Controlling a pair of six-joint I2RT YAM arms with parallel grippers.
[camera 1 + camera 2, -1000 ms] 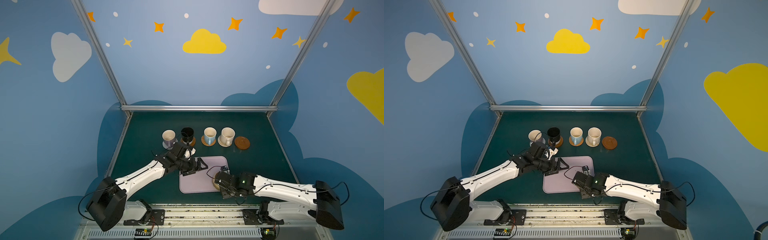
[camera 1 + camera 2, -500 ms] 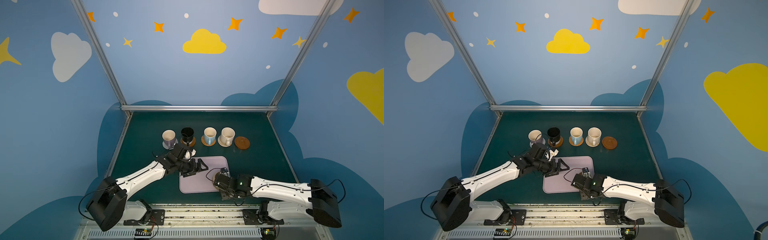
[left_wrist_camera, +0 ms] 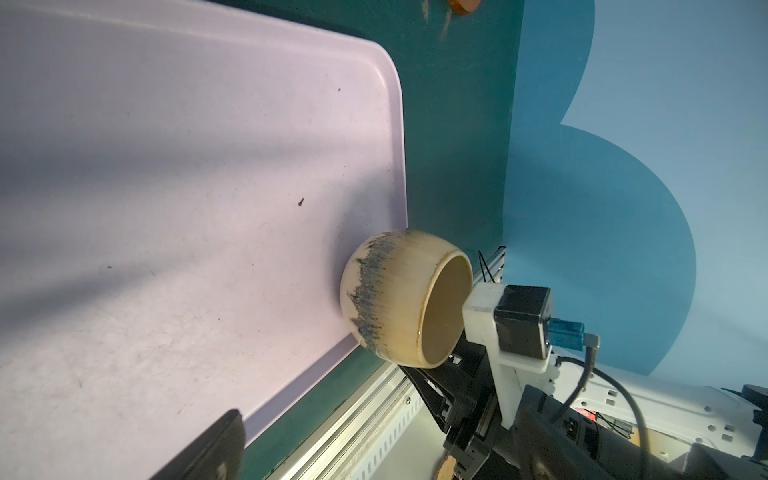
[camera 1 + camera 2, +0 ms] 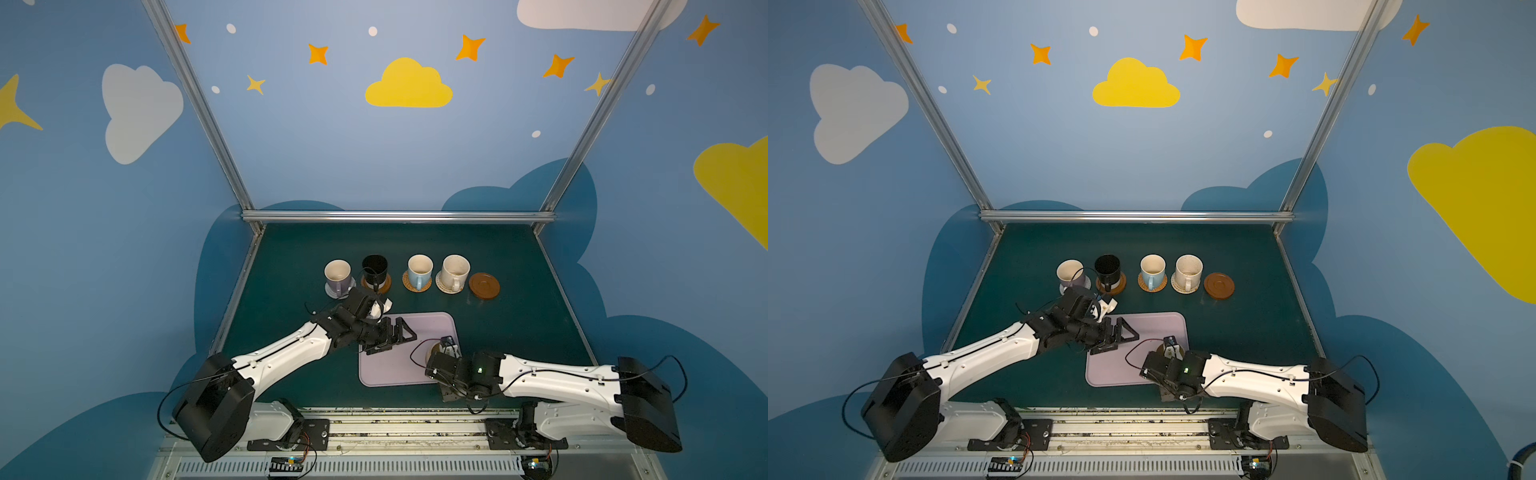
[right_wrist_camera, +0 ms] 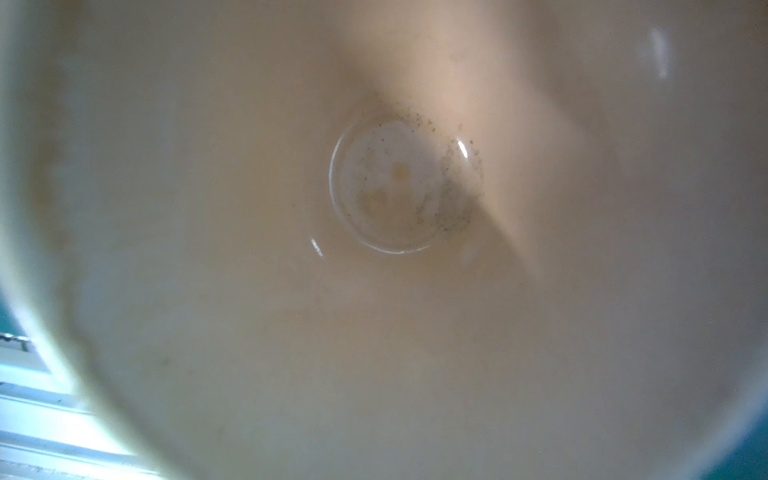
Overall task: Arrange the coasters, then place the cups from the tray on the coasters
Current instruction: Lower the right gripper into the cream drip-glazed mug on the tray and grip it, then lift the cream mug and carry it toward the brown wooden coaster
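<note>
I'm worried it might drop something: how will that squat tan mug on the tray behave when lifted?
The tan mug looks glazed and shiny, so probably slippery and breakable. Its rounded belly may let it roll if tipped, though the wide squat shape should stand steadily on the tray.

No writing, label, brand name or number can be read anywhere; the tray (image 4: 395, 370), cups (image 4: 419, 270) and coasters (image 4: 484, 285) carry no markings

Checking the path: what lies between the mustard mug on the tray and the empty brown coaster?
Only the tray rim and bare green tabletop, in both top views.
</note>
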